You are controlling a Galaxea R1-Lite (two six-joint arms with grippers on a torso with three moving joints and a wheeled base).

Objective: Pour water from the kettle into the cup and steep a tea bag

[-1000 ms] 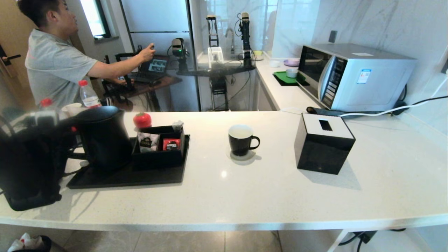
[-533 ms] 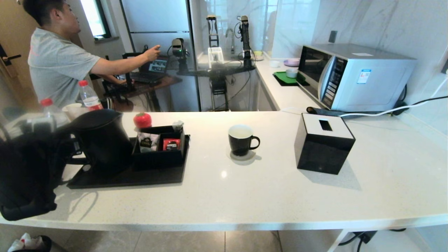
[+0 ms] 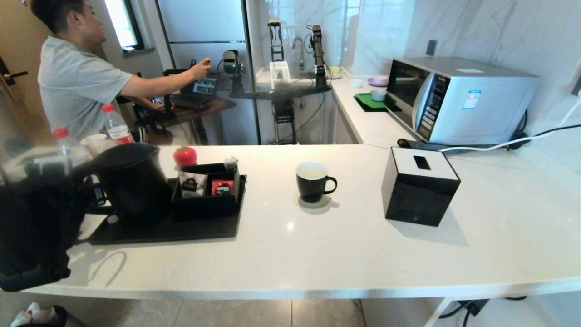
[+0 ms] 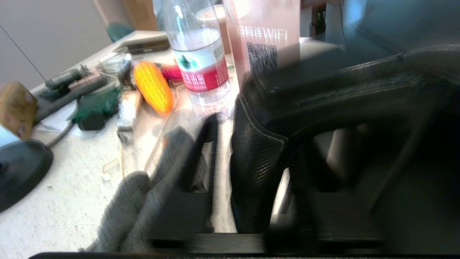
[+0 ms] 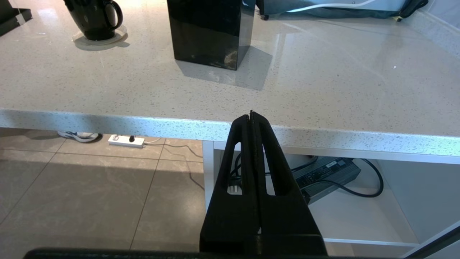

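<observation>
The left gripper sits at the far left of the head view, right at the loop handle of the kettle. In the left wrist view its fingers stand apart on either side of that dark handle, but the blur does not let me tell whether they press on it. The kettle stands upright on a black tray, its handle turned left toward the arm, so the left arm is much the nearer. Right of the kettle on the tray is a black sachet box, which lies across the path to the cup at frame centre. A black tissue box stands further right. The right gripper, fingers pressed together, hangs below the counter edge.
</observation>
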